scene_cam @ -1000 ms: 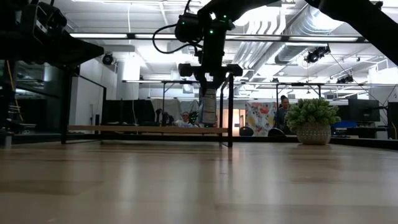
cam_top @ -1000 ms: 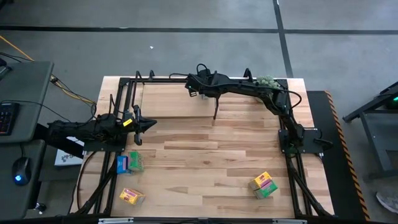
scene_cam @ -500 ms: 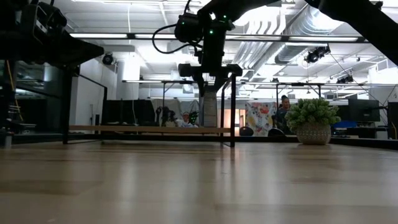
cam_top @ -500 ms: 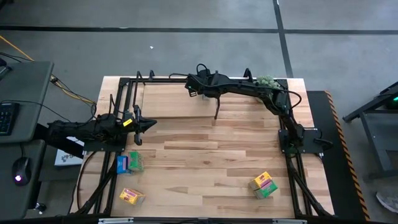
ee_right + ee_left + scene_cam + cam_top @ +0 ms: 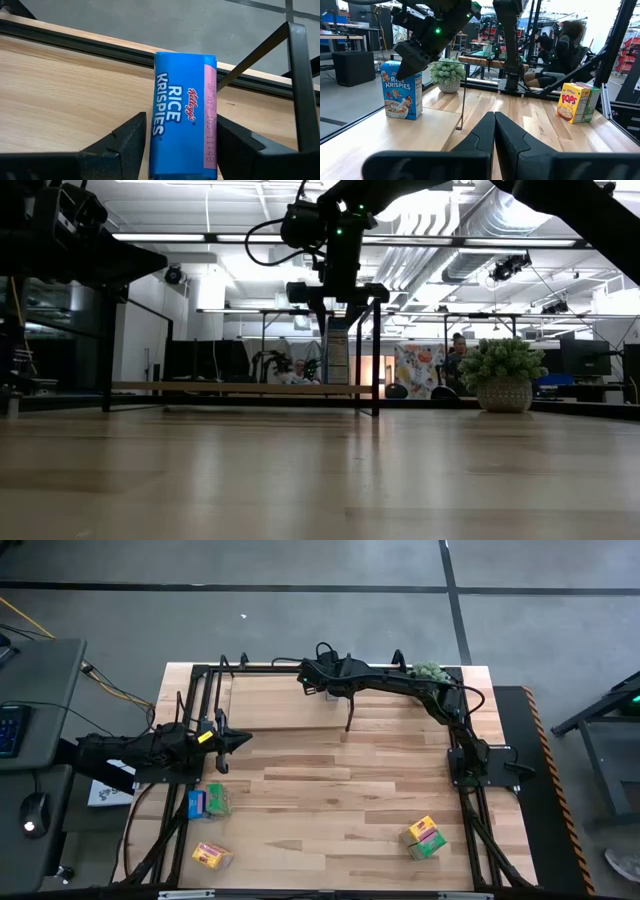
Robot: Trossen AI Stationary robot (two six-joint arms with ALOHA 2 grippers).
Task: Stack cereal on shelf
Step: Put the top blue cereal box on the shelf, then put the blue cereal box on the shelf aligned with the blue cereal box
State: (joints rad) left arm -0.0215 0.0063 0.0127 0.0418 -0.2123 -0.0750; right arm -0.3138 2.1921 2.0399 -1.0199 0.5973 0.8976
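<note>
A blue Rice Krispies box (image 5: 402, 90) stands upright on the shelf's wooden board (image 5: 235, 388), near the black rack's right-hand leg (image 5: 347, 718). My right gripper (image 5: 175, 150) hangs open over it, pointing down, one finger on each side of the box's top (image 5: 182, 115). In the low view the box (image 5: 338, 360) shows just under that gripper. My left gripper (image 5: 238, 741) is shut and touches nothing, hovering near the table's left side; its fingers meet in its wrist view (image 5: 494, 135). Other cereal boxes lie on the table: a blue and green pair (image 5: 208, 802), a yellow one (image 5: 212, 856), and a yellow and green pair (image 5: 424, 837). My right gripper has its fingers (image 5: 127, 137) on either side of the blue box's top end (image 5: 160, 120), coming from above. A thin gap shows at one finger; whether the other touches the box I cannot tell. The box stands upright with its bottom on the shelf board.
A potted green plant (image 5: 428, 671) sits at the far right corner, beside the rack. Black frame tubes run along the table's left and right edges (image 5: 470, 790). Bare planks lie in the table's middle (image 5: 330, 800). People sit in the room beyond (image 5: 570, 45).
Both arms have kept their places. In the low view the blue box under my right gripper shows about as plainly now as a second ago.
</note>
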